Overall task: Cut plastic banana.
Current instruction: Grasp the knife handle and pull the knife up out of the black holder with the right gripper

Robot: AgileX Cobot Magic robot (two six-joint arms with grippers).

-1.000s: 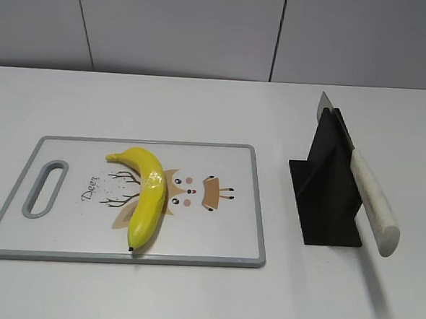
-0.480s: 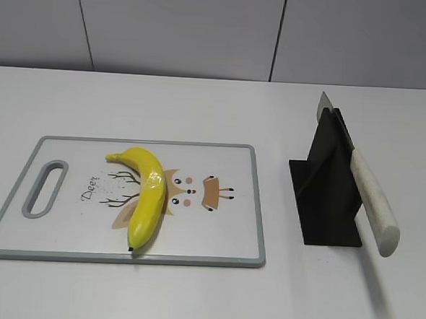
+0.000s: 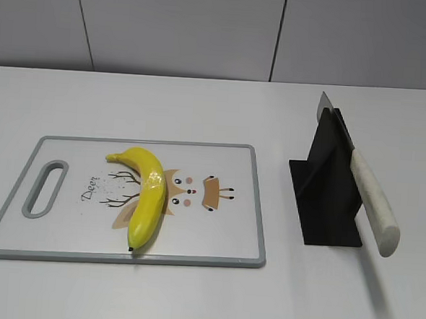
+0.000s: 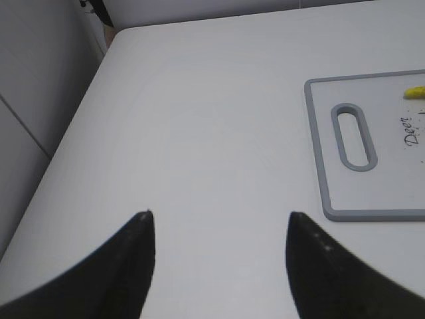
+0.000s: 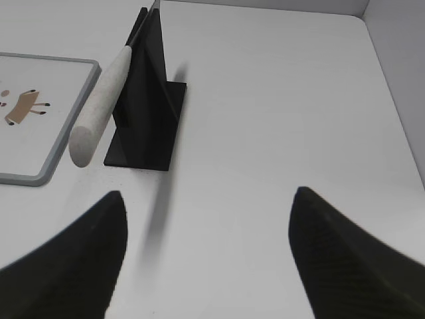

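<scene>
The glossy yellow plastic banana (image 3: 146, 195) lies on a white cutting board (image 3: 215, 235) with a grey rim, its dark tip toward the front edge. Only its stem end (image 4: 415, 92) shows in the left wrist view. A knife (image 3: 370, 198) with a pale speckled handle rests slanted in a black stand (image 3: 327, 188); both also show in the right wrist view, the knife (image 5: 99, 109) beside the stand (image 5: 146, 113). My left gripper (image 4: 219, 216) is open and empty over bare table left of the board. My right gripper (image 5: 209, 193) is open and empty, in front of the stand. Neither gripper shows in the exterior view.
The board has a handle slot (image 3: 45, 187) at its left end and a deer drawing in the middle. The white table (image 3: 202, 108) runs back to a grey panelled wall. Its left edge (image 4: 63, 133) and right edge (image 5: 388, 86) show in the wrist views.
</scene>
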